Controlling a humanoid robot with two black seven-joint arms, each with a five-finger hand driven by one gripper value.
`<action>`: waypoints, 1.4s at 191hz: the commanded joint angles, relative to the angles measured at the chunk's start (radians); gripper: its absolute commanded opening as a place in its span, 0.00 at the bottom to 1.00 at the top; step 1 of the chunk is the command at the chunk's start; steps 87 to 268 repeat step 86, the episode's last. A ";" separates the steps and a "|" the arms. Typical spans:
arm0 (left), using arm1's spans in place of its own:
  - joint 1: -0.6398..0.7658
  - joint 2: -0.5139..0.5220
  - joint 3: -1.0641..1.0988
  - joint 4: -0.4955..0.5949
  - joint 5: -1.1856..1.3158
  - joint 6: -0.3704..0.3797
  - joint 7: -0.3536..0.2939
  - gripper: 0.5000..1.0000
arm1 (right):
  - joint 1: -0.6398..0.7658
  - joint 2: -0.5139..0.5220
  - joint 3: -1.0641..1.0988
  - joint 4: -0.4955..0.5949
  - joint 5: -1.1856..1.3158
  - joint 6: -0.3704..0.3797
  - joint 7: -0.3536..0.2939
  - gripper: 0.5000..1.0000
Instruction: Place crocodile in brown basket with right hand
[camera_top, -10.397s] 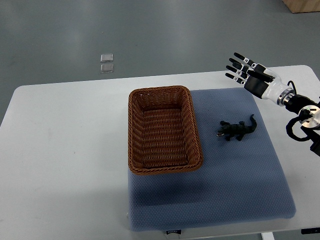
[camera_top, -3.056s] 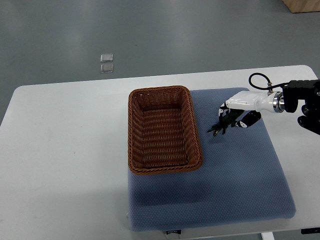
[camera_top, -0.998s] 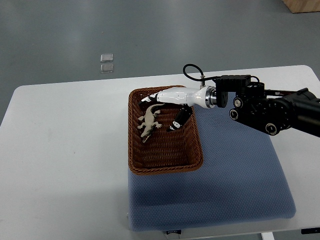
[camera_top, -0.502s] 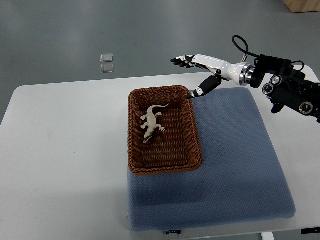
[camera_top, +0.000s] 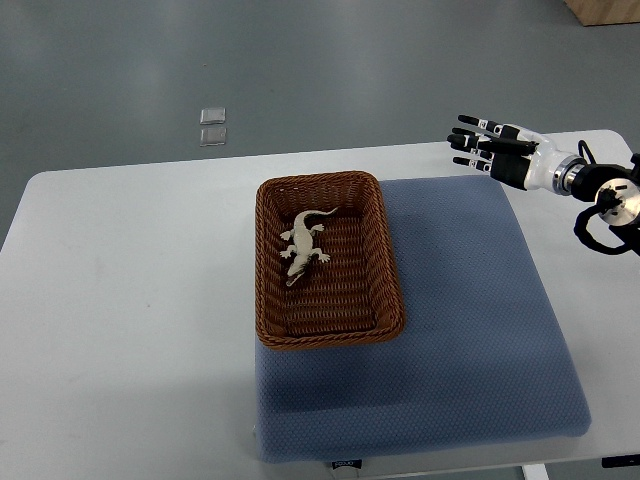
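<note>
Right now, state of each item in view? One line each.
crocodile: lying pale belly up inside the basket, held by nothing.
brown basket: upright, straddling the blue mat's left edge, holds only the crocodile.
right robot hand: open, fingers spread, empty, above the table's far right corner, clear of the basket.
blue mat: flat on the table.

The basket (camera_top: 330, 262) stood on the tabletop (camera_top: 130, 300), its right part resting on the left edge of the mat (camera_top: 470, 330). The crocodile (camera_top: 304, 244) lay inside the basket, in its far-left part, belly up. The right robot hand (camera_top: 493, 147) hung with fingers spread above the mat's far right corner, well apart from the basket.
</note>
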 joint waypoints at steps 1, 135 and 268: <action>0.000 0.000 0.000 0.000 0.000 0.000 0.000 1.00 | -0.010 0.004 0.001 -0.011 0.061 0.028 -0.015 0.86; 0.000 0.000 0.000 0.000 0.000 0.000 0.000 1.00 | -0.032 0.011 0.021 -0.007 0.060 0.042 0.061 0.86; 0.000 0.000 0.000 0.000 0.000 0.000 0.000 1.00 | -0.032 0.011 0.021 -0.007 0.060 0.042 0.061 0.86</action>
